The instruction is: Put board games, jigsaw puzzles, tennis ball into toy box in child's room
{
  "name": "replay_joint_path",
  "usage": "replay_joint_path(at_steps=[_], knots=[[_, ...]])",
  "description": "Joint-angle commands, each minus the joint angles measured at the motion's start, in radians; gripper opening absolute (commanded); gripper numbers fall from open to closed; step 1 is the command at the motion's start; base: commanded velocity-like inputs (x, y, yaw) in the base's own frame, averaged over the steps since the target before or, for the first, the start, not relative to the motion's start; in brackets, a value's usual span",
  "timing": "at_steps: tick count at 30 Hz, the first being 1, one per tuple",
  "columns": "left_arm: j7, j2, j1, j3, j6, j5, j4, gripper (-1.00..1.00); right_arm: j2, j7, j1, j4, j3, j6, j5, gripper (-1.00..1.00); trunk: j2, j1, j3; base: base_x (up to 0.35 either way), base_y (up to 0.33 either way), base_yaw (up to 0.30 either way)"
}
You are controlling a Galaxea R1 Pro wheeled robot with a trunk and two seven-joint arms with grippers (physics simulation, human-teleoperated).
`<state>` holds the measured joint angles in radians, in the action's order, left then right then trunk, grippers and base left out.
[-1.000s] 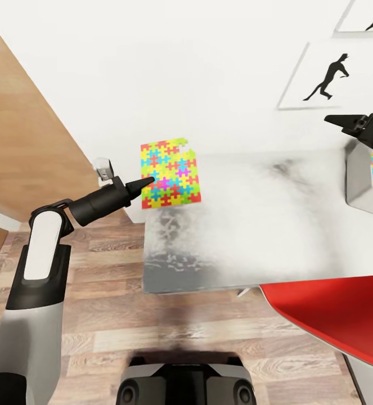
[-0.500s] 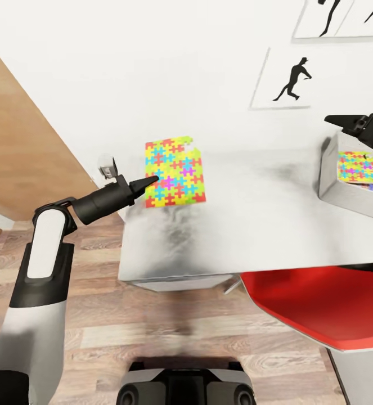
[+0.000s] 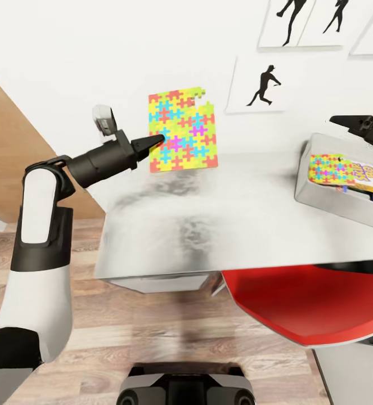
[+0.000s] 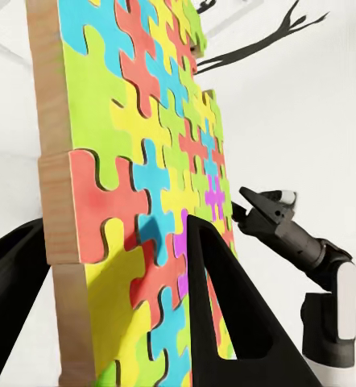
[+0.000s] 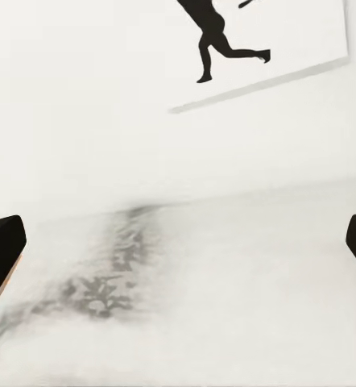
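My left gripper (image 3: 157,139) is shut on the edge of a multicoloured jigsaw puzzle (image 3: 181,130), held nearly upright in the air above the table's (image 3: 209,219) far left part. The left wrist view shows the puzzle (image 4: 138,161) clamped between the black fingers (image 4: 226,322). At the right stands the light-grey toy box (image 3: 327,199). Inside it lie another jigsaw puzzle (image 3: 331,169) and the Skip-Bo board game (image 3: 372,175). My right gripper (image 3: 349,121) hovers open and empty over the box's far side, and it also appears in the left wrist view (image 4: 254,211).
A red chair (image 3: 299,304) is tucked under the table's near edge at the right. Black silhouette posters (image 3: 262,84) hang on the white wall behind. A wooden panel (image 3: 6,146) stands at the left, with plank floor (image 3: 152,337) below.
The left arm still holds the puzzle up in front of the wall. The head view has shifted, bringing more of the toy box into sight. The right gripper holds its pose.
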<state>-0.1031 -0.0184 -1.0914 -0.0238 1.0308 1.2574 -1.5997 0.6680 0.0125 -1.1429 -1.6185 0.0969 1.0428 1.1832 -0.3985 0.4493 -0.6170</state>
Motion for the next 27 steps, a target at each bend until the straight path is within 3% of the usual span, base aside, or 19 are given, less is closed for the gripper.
replay_joint_path(at_steps=[1, 5, 10, 16, 27], knots=[[-0.009, 0.0, -0.001, 0.0, 0.002, -0.01, 0.0, -1.0, 0.0, 0.001, -0.001, 0.0, 0.001, 0.004, -0.001, 1.0, -0.002, 0.001, 0.0, -0.007, -0.149, 0.0], [0.084, 0.003, -0.025, -0.013, 0.001, 0.056, -0.003, -1.0, 0.016, 0.001, 0.001, 0.0, 0.004, 0.004, 0.0, 1.0, -0.002, 0.001, 0.007, -0.004, -0.088, 0.0], [0.148, 0.008, -0.035, -0.035, 0.001, 0.09, -0.004, -1.0, 0.031, 0.002, 0.02, 0.0, 0.007, 0.004, -0.001, 1.0, -0.002, 0.001, 0.015, -0.002, -0.041, 0.0], [0.176, 0.012, -0.04, -0.06, 0.001, 0.119, -0.005, -1.0, 0.041, 0.002, 0.073, 0.0, 0.025, 0.004, -0.002, 1.0, -0.002, 0.001, 0.025, -0.001, -0.016, 0.0], [0.251, 0.016, -0.096, -0.077, 0.0, 0.23, 0.007, -1.0, 0.063, 0.005, 0.127, 0.0, 0.084, 0.004, -0.001, 1.0, -0.002, 0.001, 0.042, 0.0, -0.004, 0.0]])
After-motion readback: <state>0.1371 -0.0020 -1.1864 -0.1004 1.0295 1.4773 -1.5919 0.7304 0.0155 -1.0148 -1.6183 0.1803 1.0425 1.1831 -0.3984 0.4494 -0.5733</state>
